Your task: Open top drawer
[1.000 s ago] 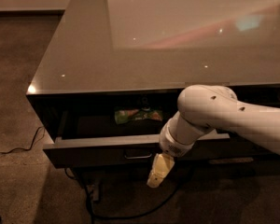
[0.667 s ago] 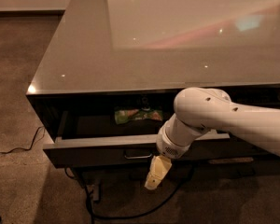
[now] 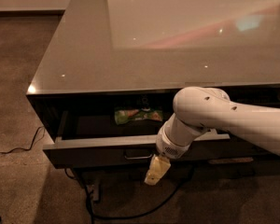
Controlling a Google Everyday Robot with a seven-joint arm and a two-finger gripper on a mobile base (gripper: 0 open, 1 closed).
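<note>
Grey and glossy, the bench (image 3: pixel 154 45) fills the upper part of the view, its top catching pale reflections and small points of light. Under its front edge the top drawer (image 3: pixel 98 157) stands partly pulled out: a wide, shallow box with a dark front, a grey rim along the top and one small bar handle (image 3: pixel 138 157) near its middle.

One item can be seen inside it, a green and orange packet (image 3: pixel 137 115) lying flat towards the back, close under the bench edge. Its print is too blurred to read. The rest of the visible inside is dark.

A white robot arm (image 3: pixel 224 118) reaches in from the right and crosses the drawer's right half, hiding that part of the rim and front. Its pale yellowish gripper (image 3: pixel 157 170) hangs down in front of the drawer front, just right of and slightly below the handle; whether it is wide or narrow cannot be told.

Two cables lie on the brown carpet (image 3: pixel 18 78): a thick black cable (image 3: pixel 130 214) curving beneath the drawer, and a thin cable (image 3: pixel 23 147) snaking off to the left.
</note>
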